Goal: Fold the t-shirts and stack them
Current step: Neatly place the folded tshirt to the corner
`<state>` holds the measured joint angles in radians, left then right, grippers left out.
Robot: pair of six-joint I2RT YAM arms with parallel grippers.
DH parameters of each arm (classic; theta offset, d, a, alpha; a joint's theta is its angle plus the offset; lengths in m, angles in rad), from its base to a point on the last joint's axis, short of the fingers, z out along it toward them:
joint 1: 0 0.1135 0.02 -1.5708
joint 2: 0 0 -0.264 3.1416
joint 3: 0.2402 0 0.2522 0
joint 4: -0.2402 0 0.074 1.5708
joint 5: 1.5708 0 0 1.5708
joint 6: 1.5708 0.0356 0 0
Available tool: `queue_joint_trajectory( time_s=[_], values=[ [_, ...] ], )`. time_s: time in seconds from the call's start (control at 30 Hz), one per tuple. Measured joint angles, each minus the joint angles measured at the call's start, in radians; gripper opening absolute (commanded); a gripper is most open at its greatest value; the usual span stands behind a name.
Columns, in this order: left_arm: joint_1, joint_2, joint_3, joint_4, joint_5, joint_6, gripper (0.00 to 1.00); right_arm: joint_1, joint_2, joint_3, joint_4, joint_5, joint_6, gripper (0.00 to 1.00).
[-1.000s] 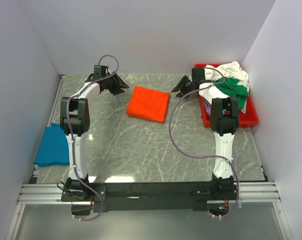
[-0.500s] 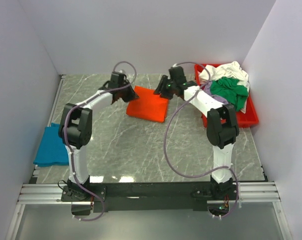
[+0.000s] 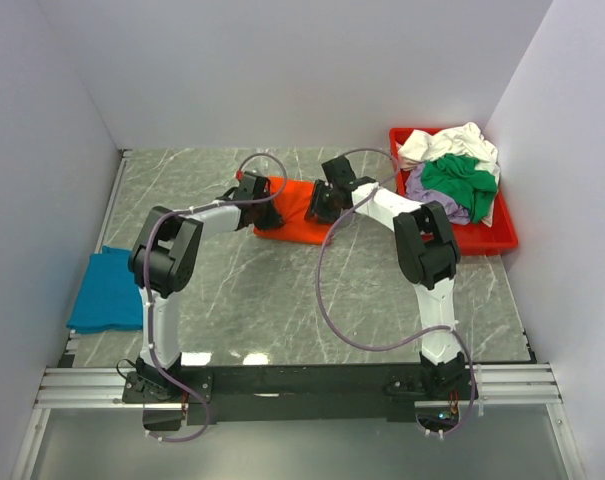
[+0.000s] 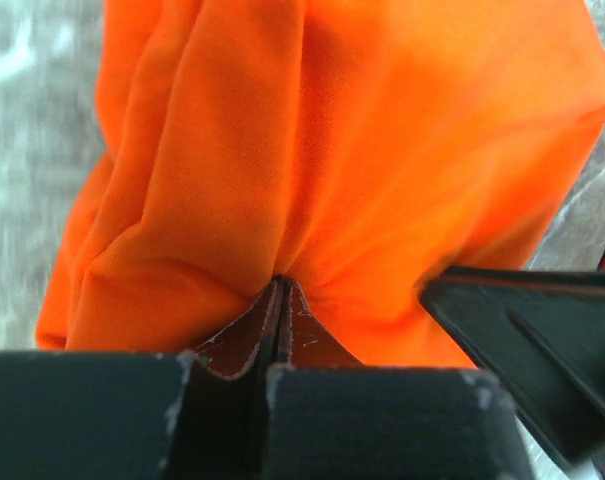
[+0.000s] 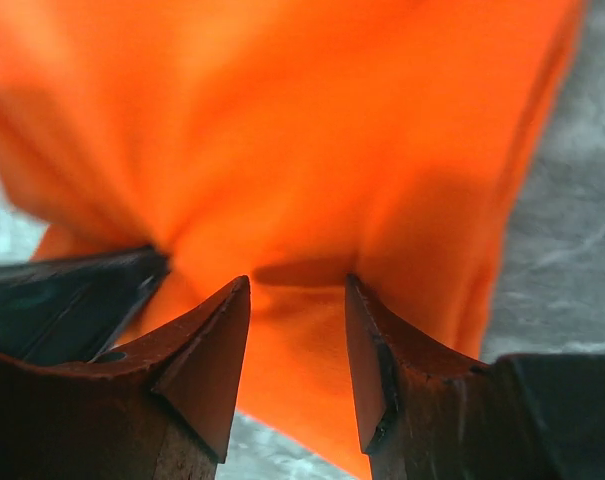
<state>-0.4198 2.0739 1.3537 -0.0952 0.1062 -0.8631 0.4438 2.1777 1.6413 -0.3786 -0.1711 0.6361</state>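
Left wrist: left end effector (image 4: 279, 285) gripped orange shirt (image 4: 382, 150); right end effector (image 5: 297, 290) gaped, needing firm pinch before lifting.

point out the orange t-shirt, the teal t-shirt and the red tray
orange t-shirt (image 3: 295, 212): top external view, its middle between the two arms
teal t-shirt (image 3: 100, 292): top external view, centre of the cloth
red tray (image 3: 487, 240): top external view, bare near rim

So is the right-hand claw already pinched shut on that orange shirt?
No, in the right wrist view the right gripper has its two fingers standing apart, with the orange t-shirt showing in the gap between them.
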Motion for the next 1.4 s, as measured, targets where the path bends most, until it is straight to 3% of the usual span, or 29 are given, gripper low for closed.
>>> queue_joint_trajectory(
  time_s=[0.3, 0.6, 0.8, 0.97, 1.1, 1.27, 1.4],
  values=[
    [-0.066, -0.168, -0.239, 0.060, -0.029, -0.051, 0.01, 0.018, -0.133, -0.235, 0.080, 0.021, -0.006, 0.50],
    [-0.204, -0.437, -0.591, 0.138, -0.062, -0.140, 0.01, 0.135, -0.433, -0.657, 0.209, 0.050, 0.010, 0.50],
    [-0.283, -0.624, -0.774, 0.138, -0.073, -0.219, 0.07, 0.230, -0.632, -0.867, 0.227, 0.076, 0.041, 0.50],
    [-0.282, -0.769, -0.800, 0.051, -0.102, -0.232, 0.13, 0.263, -0.763, -0.894, 0.164, 0.150, 0.055, 0.50],
    [-0.282, -0.895, -0.800, 0.004, -0.128, -0.234, 0.13, 0.365, -0.850, -0.876, 0.131, 0.224, 0.074, 0.50],
    [-0.282, -0.938, -0.837, 0.010, -0.129, -0.235, 0.11, 0.497, -0.793, -0.826, 0.105, 0.290, 0.089, 0.50],
    [-0.282, -0.931, -0.925, 0.008, -0.127, -0.250, 0.11, 0.531, -0.700, -0.813, 0.096, 0.337, 0.100, 0.50]
  ],
)
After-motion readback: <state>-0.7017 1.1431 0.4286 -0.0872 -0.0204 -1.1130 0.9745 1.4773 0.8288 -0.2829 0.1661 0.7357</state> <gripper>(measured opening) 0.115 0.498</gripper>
